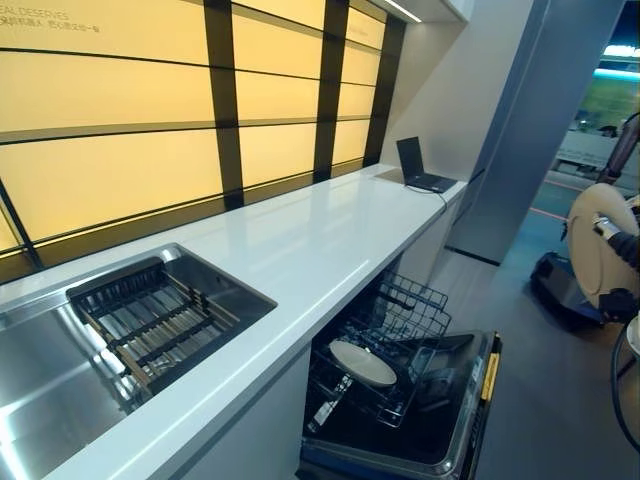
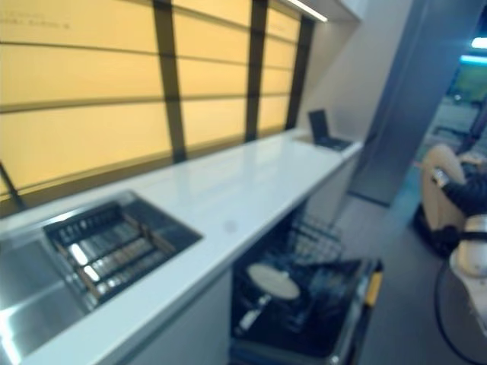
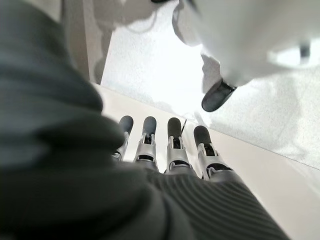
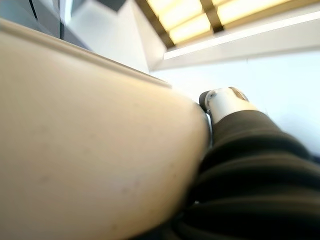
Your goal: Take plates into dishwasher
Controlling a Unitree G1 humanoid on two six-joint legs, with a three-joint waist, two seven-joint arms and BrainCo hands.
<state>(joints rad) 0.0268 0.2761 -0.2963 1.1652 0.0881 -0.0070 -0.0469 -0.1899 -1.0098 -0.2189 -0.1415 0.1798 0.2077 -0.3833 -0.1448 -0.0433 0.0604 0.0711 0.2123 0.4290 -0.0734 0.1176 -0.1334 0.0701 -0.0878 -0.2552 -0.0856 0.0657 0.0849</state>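
The long counter (image 1: 310, 240) is white, smooth and very shiny, so the yellow wall panels (image 1: 110, 165) glow in it. Those panels look smooth and a little see-through, with dark matt strips (image 1: 222, 100) between them. The sink (image 1: 40, 370) is shiny grey metal, and the rack (image 1: 150, 320) inside it has bright metal bars in a dark frame. Down in the open dishwasher (image 1: 450, 420), the basket (image 1: 400, 330) is thin dark wire. A smooth cream plate (image 1: 363, 363) lies in it. The cream plate (image 1: 600, 245) held up at the right looks smooth and matt. The left hand (image 3: 172, 145) has silver metal fingers with dark rubbery tips, and its cover is dark ribbed cloth.
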